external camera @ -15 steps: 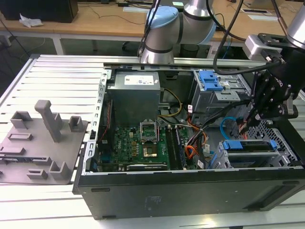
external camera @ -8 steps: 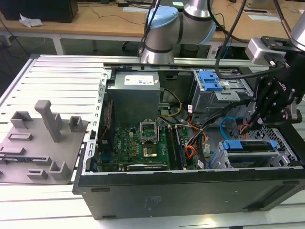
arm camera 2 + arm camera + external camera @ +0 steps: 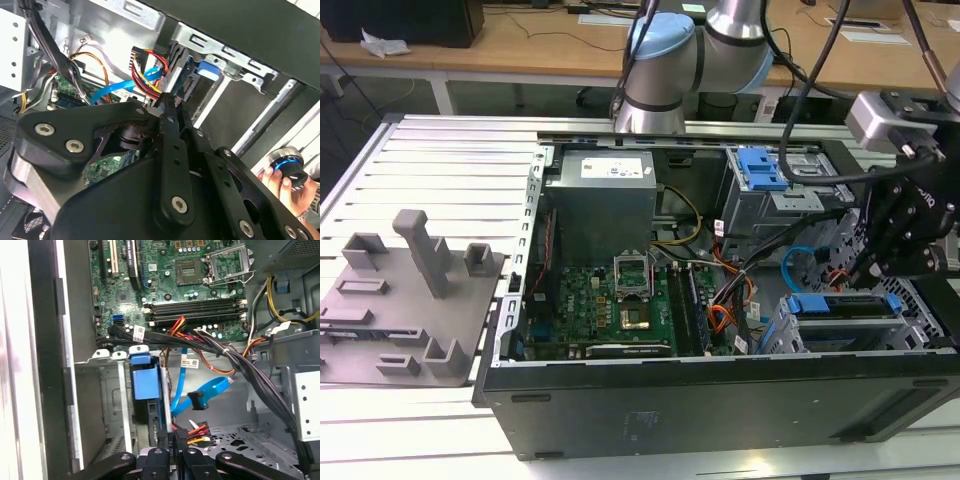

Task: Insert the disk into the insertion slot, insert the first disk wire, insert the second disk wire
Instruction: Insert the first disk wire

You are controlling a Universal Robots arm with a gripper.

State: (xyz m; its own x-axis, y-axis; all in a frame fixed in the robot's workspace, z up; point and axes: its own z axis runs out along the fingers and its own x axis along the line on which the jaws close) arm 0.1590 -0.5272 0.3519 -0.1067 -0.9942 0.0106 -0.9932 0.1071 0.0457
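Note:
The disk (image 3: 840, 305), framed by its blue carrier (image 3: 146, 382), sits inside the low silver insertion slot (image 3: 788, 335) at the case's front corner on the exterior view's right. My gripper (image 3: 171, 441) hangs just behind the disk, fingers pressed together on the black plug of the first disk wire (image 3: 195, 431), a bundle of red, yellow and orange leads. The second wrist view shows the same bundle (image 3: 145, 62) ahead of the gripper (image 3: 167, 102). The second disk wire (image 3: 210, 390), a light-blue flat cable, loops loose beside the disk (image 3: 790, 262), its plug free.
A taller grey cage with a blue latch (image 3: 760, 170) stands behind the slot. The motherboard (image 3: 610, 300) and power supply box (image 3: 600, 200) fill the case's left. Black cable bundles (image 3: 260, 375) run between the cage and the slot. A person's hand (image 3: 285, 182) holds a round knob outside the case.

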